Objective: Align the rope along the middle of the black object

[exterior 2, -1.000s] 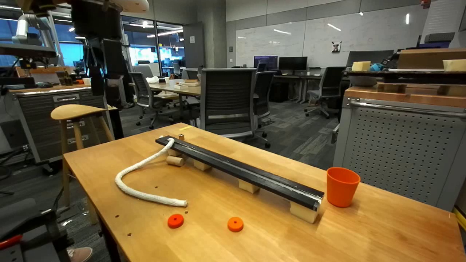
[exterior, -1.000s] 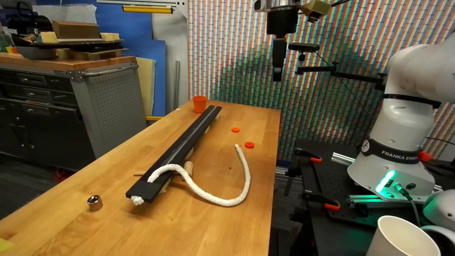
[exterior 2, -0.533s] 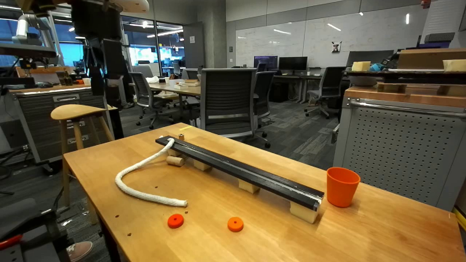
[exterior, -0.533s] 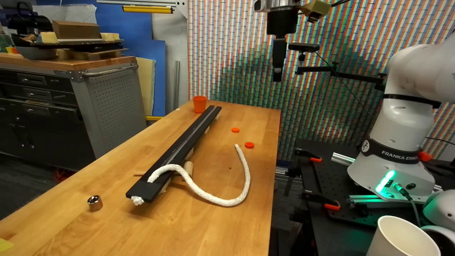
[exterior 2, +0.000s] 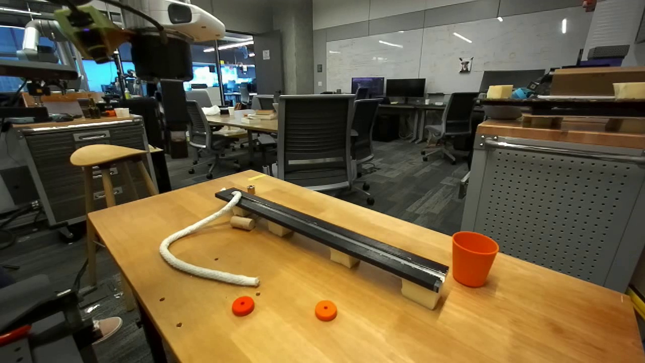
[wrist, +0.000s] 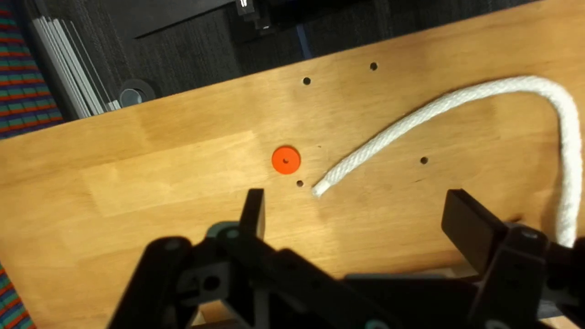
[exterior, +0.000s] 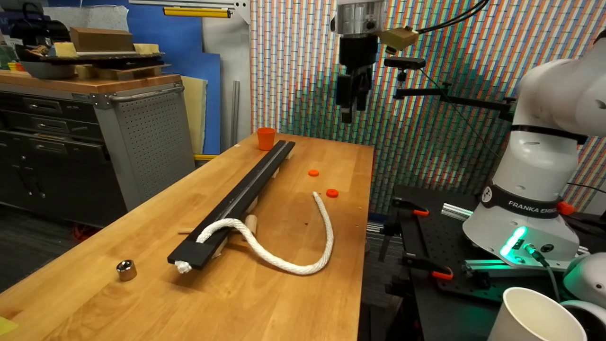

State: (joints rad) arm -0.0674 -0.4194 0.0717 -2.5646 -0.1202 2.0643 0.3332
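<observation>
Taking up a big chunk of both exterior views is the wooden table (exterior 2: 504, 322), with the white arm (exterior: 544, 175) based just off its edge. Next down is the black bar (exterior: 248, 188), running lengthwise along the table and raised off the surface. The white rope (exterior: 303, 270) only sits on the bar near one end: it comes off the top there, goes over the side and swings in a wide curve across the tabletop, so most of it lies off to the bar's side (there's also a frayed white bit (exterior: 183, 267) at that same tip, can't tell how it joins up). The gripper (wrist: 356, 212) hangs well above the table, pointing down, jaws spread wide, and in the wrist view the rope's loose end shows in the gap, way below. The orange cup (exterior 2: 474, 259) stands upright just beside the bar's other end. Pale blocks (exterior 2: 420, 294) sit under the bar, and a stubby cylinder (exterior 2: 242, 223) lies right by the roped end. A red-orange disc (exterior 2: 243, 306) lies near the rope's loose end, with an orange disc (exterior 2: 326, 310) farther along toward the cup. Smallest is a shiny metal ring (exterior: 126, 270), near the roped end, on the opposite side from the rope's curve.
</observation>
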